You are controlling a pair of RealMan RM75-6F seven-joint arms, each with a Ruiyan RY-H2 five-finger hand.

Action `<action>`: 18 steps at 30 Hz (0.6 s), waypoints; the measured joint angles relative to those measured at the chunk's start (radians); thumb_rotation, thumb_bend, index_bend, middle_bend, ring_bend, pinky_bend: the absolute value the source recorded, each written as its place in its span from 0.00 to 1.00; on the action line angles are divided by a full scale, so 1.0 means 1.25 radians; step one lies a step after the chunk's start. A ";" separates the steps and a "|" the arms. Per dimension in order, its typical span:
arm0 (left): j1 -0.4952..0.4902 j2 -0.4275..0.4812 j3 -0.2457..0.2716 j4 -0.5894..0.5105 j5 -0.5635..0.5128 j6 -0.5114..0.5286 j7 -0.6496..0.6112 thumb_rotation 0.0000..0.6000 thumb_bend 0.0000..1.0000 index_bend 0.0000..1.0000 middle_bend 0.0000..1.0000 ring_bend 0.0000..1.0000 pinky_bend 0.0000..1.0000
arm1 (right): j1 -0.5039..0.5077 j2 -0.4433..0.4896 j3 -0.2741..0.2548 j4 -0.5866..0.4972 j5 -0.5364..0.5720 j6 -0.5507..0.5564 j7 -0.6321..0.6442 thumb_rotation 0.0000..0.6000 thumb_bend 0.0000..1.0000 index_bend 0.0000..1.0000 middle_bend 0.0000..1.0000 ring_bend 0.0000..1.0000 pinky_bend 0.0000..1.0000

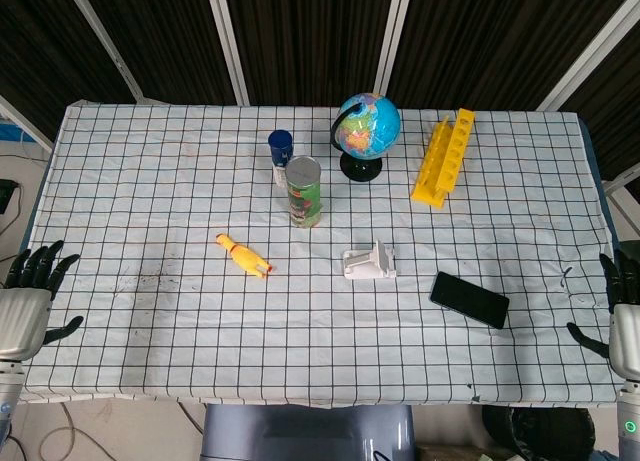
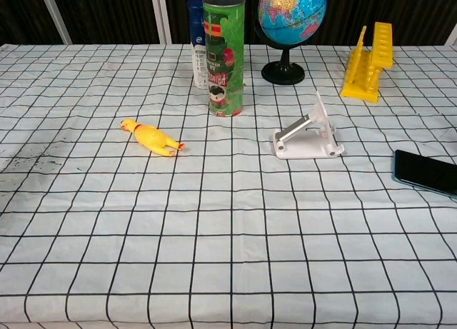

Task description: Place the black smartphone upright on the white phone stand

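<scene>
- Parking both hands off the table edges: your left hand (image 1: 30,301) is sitting at the near left corner, fingers spread, holding nothing; your right hand (image 1: 622,316) is sitting at the near right corner, fingers apart as far as the head view shows, also holding nothing. Neither is showing in the chest view.
- Lying flat, screen side up, the black smartphone (image 1: 469,300) is resting on the checked tablecloth (image 1: 150,181), inboard of your right hand and slightly ahead of it. It is the nearer hand by a wide margin.
- Pointing diagonally: the phone's long axis is running from far-inboard to near-outboard relative to your right hand, so its near short end is angling toward that hand.
- Standing just beyond the phone's inboard end, apart from it, the white phone stand (image 1: 369,263) is showing its backrest tilted in the chest view.
- Judging handling: the phone is looking rigid, thin, smooth, likely slippery and moderately light. With it lying flush on cloth, getting under it is looking like the hard part.
- Suggesting a grip: take it across the two long edges near mid-length, thumb on one side, leaving the lower short edge free to seat in the stand's lip.
</scene>
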 measured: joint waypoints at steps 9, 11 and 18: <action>0.000 0.000 0.000 0.000 0.000 0.000 -0.001 1.00 0.10 0.14 0.00 0.00 0.00 | 0.001 0.009 -0.004 -0.015 0.011 -0.019 -0.016 1.00 0.05 0.00 0.00 0.00 0.18; -0.001 0.000 0.000 0.000 0.000 -0.001 0.001 1.00 0.10 0.14 0.00 0.00 0.00 | 0.001 0.011 -0.005 -0.020 0.011 -0.019 -0.018 1.00 0.05 0.00 0.00 0.00 0.18; -0.001 0.000 0.000 -0.001 0.001 0.000 0.000 1.00 0.10 0.14 0.00 0.00 0.00 | 0.006 0.024 -0.011 -0.048 0.016 -0.045 -0.022 1.00 0.05 0.00 0.00 0.00 0.18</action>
